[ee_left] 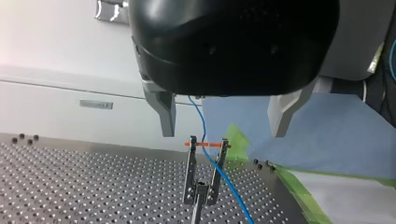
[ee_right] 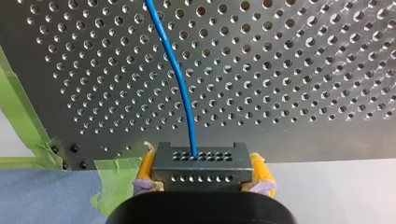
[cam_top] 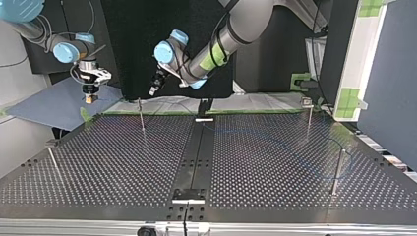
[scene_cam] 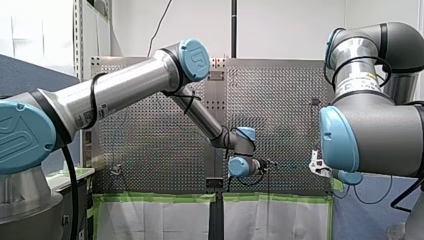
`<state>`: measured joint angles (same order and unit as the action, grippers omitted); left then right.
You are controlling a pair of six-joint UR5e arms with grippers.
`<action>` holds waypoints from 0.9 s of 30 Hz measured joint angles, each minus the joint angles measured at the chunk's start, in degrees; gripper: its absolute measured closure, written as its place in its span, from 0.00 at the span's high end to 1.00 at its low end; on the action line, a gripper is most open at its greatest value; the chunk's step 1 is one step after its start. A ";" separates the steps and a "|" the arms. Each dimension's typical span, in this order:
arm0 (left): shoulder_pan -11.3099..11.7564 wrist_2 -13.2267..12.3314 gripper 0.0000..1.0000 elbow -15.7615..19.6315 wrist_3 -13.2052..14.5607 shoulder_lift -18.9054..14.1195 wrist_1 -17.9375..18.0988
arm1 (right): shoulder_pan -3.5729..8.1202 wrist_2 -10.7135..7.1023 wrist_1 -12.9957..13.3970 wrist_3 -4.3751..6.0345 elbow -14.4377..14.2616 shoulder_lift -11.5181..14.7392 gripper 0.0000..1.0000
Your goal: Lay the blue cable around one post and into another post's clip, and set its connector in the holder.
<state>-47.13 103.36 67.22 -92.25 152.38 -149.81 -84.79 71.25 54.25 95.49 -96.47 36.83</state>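
Note:
In the right wrist view my right gripper (ee_right: 201, 173) is shut on a dark grey connector block (ee_right: 199, 161), with yellow pads (ee_right: 145, 169) on both sides. The blue cable (ee_right: 180, 79) runs from the connector out over the perforated table. In the top view this gripper (cam_top: 90, 97) hangs beyond the table's far left corner. My left gripper (ee_left: 223, 133) is open just above a post's forked clip (ee_left: 203, 175), which has an orange band across its tips. The blue cable (ee_left: 226, 179) passes between the clip's prongs. In the top view that gripper (cam_top: 153, 90) hovers over the far left post (cam_top: 141, 115).
Three more thin posts stand on the table: far right (cam_top: 309, 117), near right (cam_top: 338, 169) with the cable looped by it, and near left (cam_top: 53, 160). Small fixtures (cam_top: 188, 195) sit on the centre strip. Green tape (ee_right: 28, 126) edges the table.

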 joint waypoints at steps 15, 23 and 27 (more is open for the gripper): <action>0.00 0.41 0.98 0.01 -3.47 -0.03 0.00 | -0.07 -0.49 0.13 0.68 -0.03 -0.23 0.00; -0.01 0.42 0.98 0.05 -3.99 -0.04 0.02 | -0.15 -0.49 -0.09 0.69 -0.02 -0.33 0.00; 0.02 0.43 0.98 0.06 -4.20 -0.02 0.03 | -0.19 -0.49 -0.10 0.68 -0.01 -0.38 0.00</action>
<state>-47.10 103.79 67.28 -96.45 152.36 -149.78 -84.98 70.76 54.15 96.17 -96.48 36.45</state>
